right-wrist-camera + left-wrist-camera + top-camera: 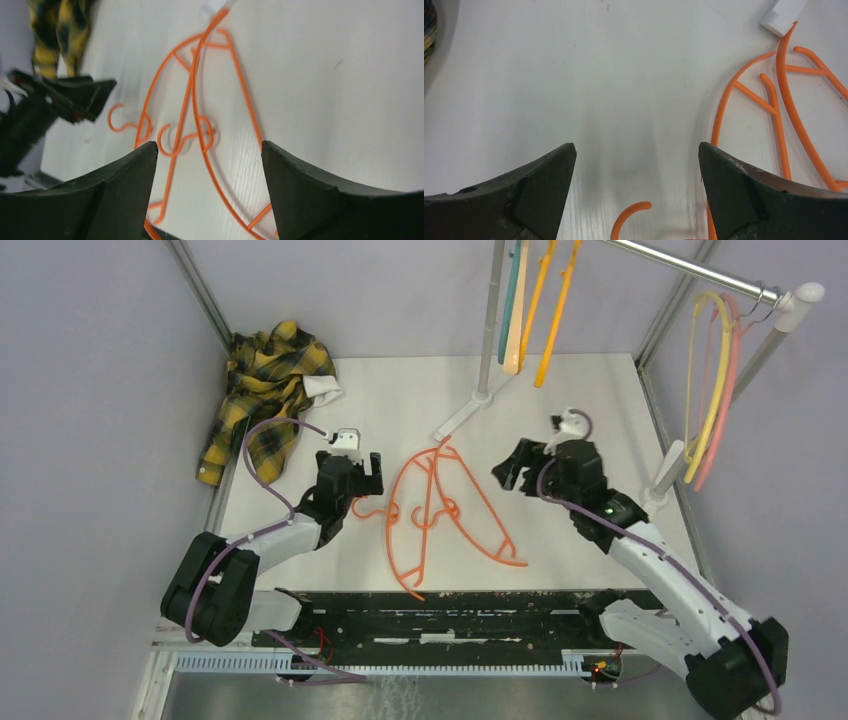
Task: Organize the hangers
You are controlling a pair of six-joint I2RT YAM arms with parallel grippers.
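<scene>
Hangers [440,505], orange, a few of them with the exact count unclear, are lying overlapped on the table [600,410]. They are sitting just nearward of the rack foot [462,418], top tips touching or almost touching it. Hooks are lying apart, one sticking out left of the pile and one in its middle.

Left gripper [636,152] is hovering left of the foot and nearer than it. Its jaws are spread wide, with only bare table and one loose orange hook end between them. Right gripper [209,147] is hovering right of the foot, jaws likewise spread, pinching nothing and looking down on the pile.

Above the foot, teal, peach and orange hangers [530,310] are hanging off the rail [690,270]. Yellow and pink ones [712,380] are hanging far right of the foot, at the rail's end. Plaid shirt [262,390] is lying far left of the foot.

Risks, as judged:
- Hangers are overlapping, so lifting one is likely dragging its neighbours up.
- Thin plastic may be slipping out of a shallow pinch.
- A tip may be catching on the foot.

Writing: none is showing readable anywhere.
</scene>
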